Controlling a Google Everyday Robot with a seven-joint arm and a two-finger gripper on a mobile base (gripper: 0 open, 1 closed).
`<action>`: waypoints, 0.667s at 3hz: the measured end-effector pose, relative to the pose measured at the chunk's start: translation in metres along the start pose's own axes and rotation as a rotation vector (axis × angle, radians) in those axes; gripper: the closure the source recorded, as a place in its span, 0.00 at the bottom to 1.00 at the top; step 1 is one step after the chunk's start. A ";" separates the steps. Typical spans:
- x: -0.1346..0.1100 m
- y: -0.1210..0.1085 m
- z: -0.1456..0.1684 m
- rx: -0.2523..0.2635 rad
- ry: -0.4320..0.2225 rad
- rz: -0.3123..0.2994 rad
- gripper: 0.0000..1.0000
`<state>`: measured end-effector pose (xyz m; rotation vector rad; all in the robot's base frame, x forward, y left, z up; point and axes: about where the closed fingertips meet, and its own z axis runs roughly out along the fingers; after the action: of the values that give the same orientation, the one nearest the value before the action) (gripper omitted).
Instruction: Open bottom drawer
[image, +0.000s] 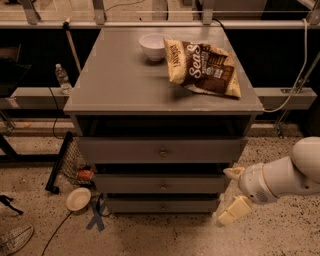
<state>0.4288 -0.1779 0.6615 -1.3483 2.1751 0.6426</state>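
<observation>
While its jaws stand apart holding nothing, the gripper (233, 193) hangs just beside the bottom drawer (135, 205), not touching it.

Dim warm light; pale jaws lower right

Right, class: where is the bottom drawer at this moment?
In the camera view, the bottom drawer is the lowest of three grey fronts, near the floor; the gripper hangs just off its right end.
</observation>
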 end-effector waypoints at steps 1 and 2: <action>0.010 -0.003 0.031 -0.026 -0.016 -0.022 0.00; 0.020 -0.008 0.065 -0.035 -0.006 -0.050 0.00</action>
<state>0.4385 -0.1544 0.5982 -1.4125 2.1273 0.6668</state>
